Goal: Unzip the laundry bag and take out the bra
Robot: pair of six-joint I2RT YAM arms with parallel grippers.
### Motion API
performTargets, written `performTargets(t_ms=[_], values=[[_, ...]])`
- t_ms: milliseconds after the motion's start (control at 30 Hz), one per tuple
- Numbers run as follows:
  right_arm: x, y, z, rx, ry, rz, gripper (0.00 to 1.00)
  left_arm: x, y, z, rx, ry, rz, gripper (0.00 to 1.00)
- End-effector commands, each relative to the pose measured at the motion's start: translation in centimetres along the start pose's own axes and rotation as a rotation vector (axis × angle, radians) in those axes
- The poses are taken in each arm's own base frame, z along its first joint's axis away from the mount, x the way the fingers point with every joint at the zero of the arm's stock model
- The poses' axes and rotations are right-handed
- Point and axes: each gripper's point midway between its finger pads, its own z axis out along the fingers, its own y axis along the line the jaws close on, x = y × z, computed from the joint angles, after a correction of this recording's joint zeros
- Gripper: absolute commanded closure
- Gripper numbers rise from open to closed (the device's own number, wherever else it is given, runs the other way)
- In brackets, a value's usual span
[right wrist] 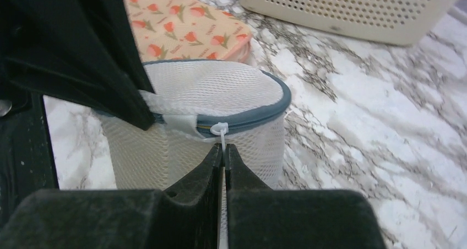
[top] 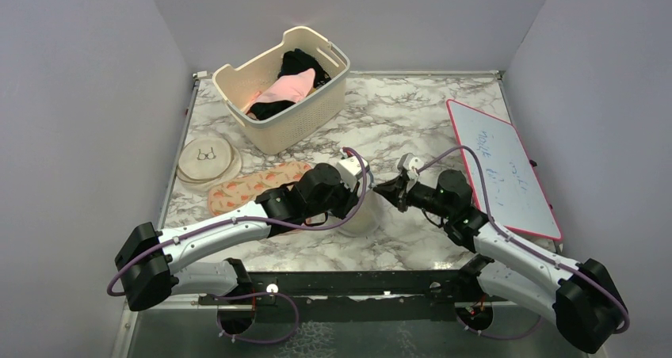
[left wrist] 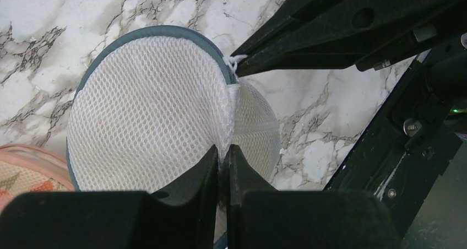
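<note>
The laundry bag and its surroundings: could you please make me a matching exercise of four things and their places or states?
Things:
1 left gripper
2 right gripper
3 basket
4 whiteboard

States:
A at the table's far side, clothes inside
B shut on the zip pull
C along the table's right edge
D shut on the laundry bag's white tab

Pairs: 1-D; 2-B; 3-A; 4-C

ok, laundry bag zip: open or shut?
Shut. On the laundry bag, the blue-grey zip rim shows no gap; the white zip pull is pinched by the right gripper. The left gripper clamps its side tab.
</note>
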Motion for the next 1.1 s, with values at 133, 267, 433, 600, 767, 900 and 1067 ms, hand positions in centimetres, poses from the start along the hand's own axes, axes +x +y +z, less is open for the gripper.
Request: performTargets(t_ms=[133, 267, 433, 600, 767, 900, 1067], values=[[0.8, -5.5, -1.8, 0.387, 0.038, 0.202, 0.99, 0.0, -0.5, -0.5, 0.028, 0.011, -0.007, 1.0], [0.7, -5.6, -1.9, 0.397, 0.051, 0.215, 0.99, 0.4, -0.6, -0.3, 0.035, 0.023, -0.023, 1.0], [0.4, -3.4, -1.1, 0.246, 0.076, 0.184, 0.99, 0.6, -0.6, -0.2, 0.03, 0.035, -0.024, 1.0], [0.1, -0.9, -0.4, 0.097, 0.078, 0.212, 0.99, -0.3, -1.0, 0.0, 0.032, 0.055, -0.044, 0.59], [0.1, 0.2, -0.4, 0.046, 0.095, 0.247, 0.99, -2.7, -1.4, 0.2, 0.006, 0.045, -0.072, 0.43], [-0.2, -0.5, -0.8, 0.105, 0.101, 0.293, 0.99, -3.8, -1.0, 0.6, -0.045, 0.056, -0.099, 0.42], [-0.7, -0.2, -1.2, 0.107, 0.086, 0.324, 0.99, -2.8, -0.8, 1.6, -0.063, 0.095, -0.124, 0.51]])
